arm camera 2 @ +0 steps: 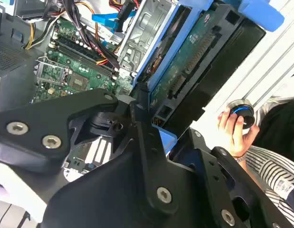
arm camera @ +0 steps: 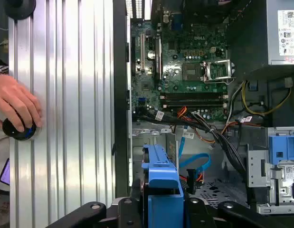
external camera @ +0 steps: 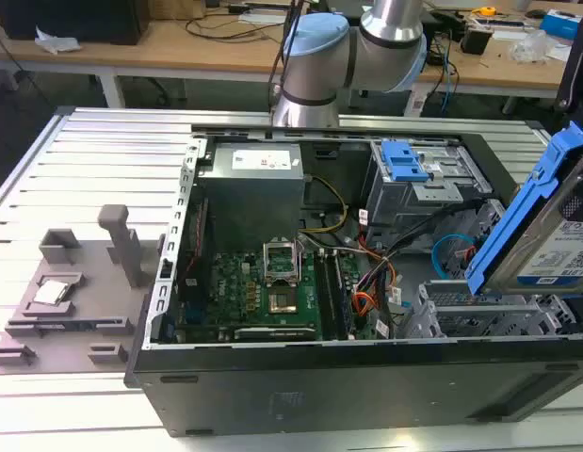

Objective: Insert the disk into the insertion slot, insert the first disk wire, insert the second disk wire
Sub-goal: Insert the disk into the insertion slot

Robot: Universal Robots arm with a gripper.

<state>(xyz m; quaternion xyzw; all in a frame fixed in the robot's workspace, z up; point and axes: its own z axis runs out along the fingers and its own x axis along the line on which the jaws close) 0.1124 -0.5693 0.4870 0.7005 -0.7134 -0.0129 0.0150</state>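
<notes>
The disk (external camera: 555, 247), silver with a white-and-blue label in a bright blue carrier, hangs tilted steeply at the exterior view's right, just above the insertion slot (external camera: 470, 318), a silver perforated bay in the open computer case. In the first wrist view my gripper (arm camera: 162, 209) is shut on the blue carrier (arm camera: 161, 178), with black fingers on either side. The second wrist view shows the disk's green circuit-board underside (arm camera 2: 184, 71) beyond my black gripper linkage (arm camera 2: 137, 142). A loose blue data cable (arm camera: 196, 164) curls beside the bay.
A grey cage with a blue lever (external camera: 404, 162) sits behind the slot. The motherboard (external camera: 263, 292) and power supply (external camera: 253, 179) fill the case's left. Orange and black wires (arm camera: 203, 126) cross the middle. A person's hand (arm camera: 16, 107) rests on a black knob (arm camera: 18, 129) on the ribbed table.
</notes>
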